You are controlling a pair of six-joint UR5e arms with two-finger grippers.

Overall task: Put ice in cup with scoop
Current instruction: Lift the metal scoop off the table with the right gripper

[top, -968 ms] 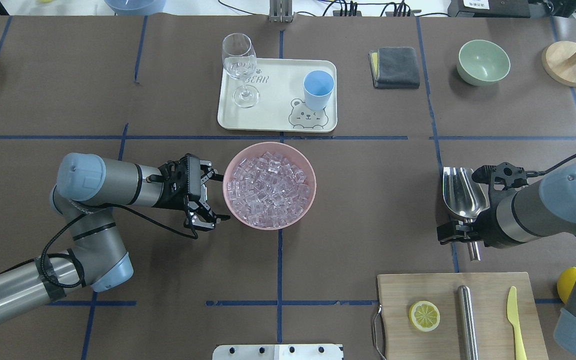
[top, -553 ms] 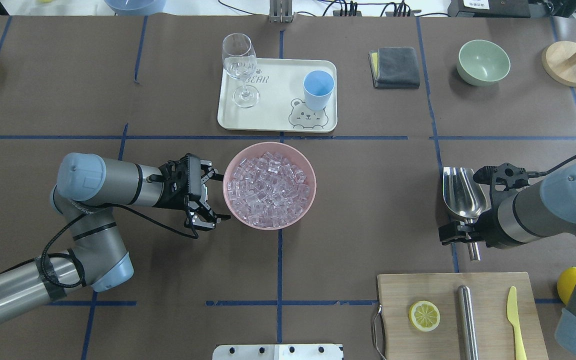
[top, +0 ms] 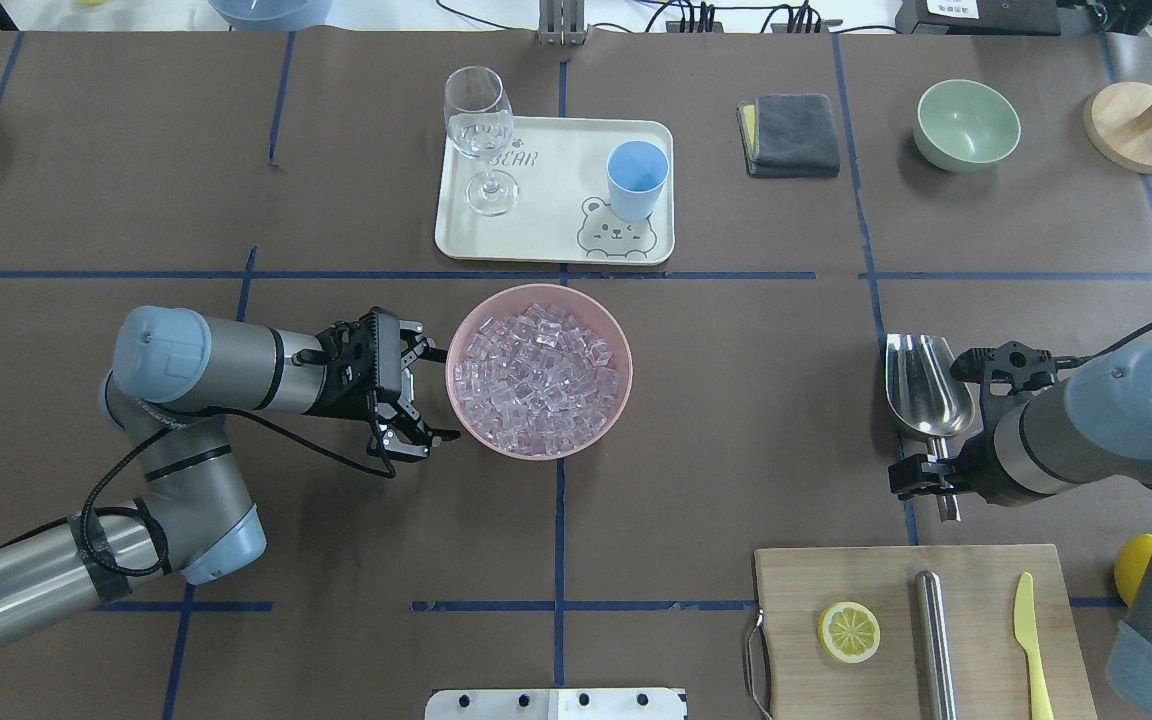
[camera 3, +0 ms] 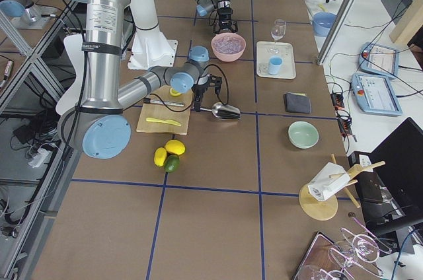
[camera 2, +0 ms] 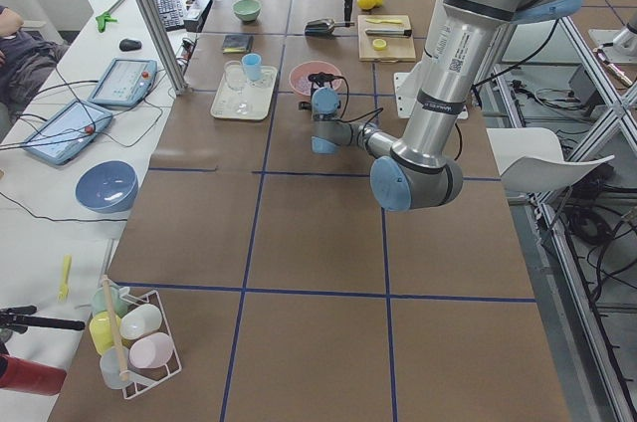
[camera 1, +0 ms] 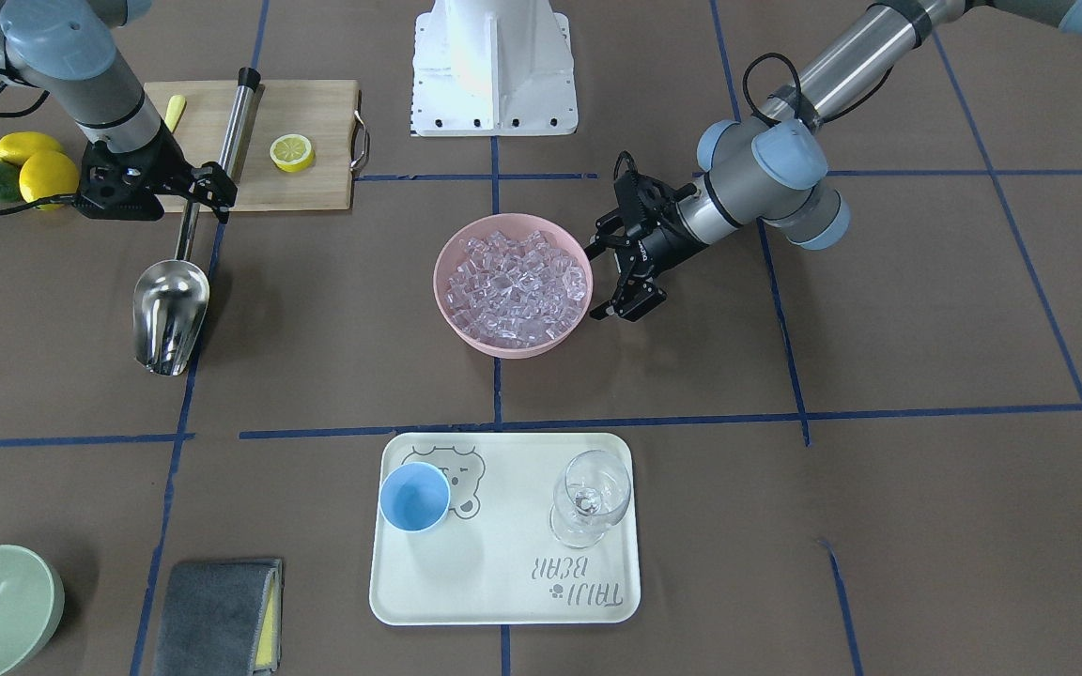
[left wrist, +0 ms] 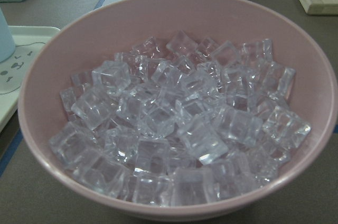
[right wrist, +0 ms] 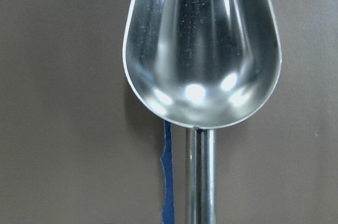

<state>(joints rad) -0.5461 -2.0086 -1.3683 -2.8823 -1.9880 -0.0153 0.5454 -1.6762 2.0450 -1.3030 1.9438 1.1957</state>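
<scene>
Brown table (top: 736,400): pink bowl (top: 624,345), tray (top: 556,200), cloth (top: 794,135), green bowl (top: 968,125), board (top: 836,580), scoop (top: 926,385).

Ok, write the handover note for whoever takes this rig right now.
Left gripper: open, holding nothing, beside the pink bowl.
Right gripper: at the scoop's handle; it is open and has not closed.
Scoop: empty, lying on the table on the robot's right.
Ice: in the pink bowl, mid-table.
Cup: empty, upright on the tray beyond the bowl.
Done: no ice in the cup yet.
Left: grip and lift the scoop, scoop ice, tip it into the cup.
</scene>
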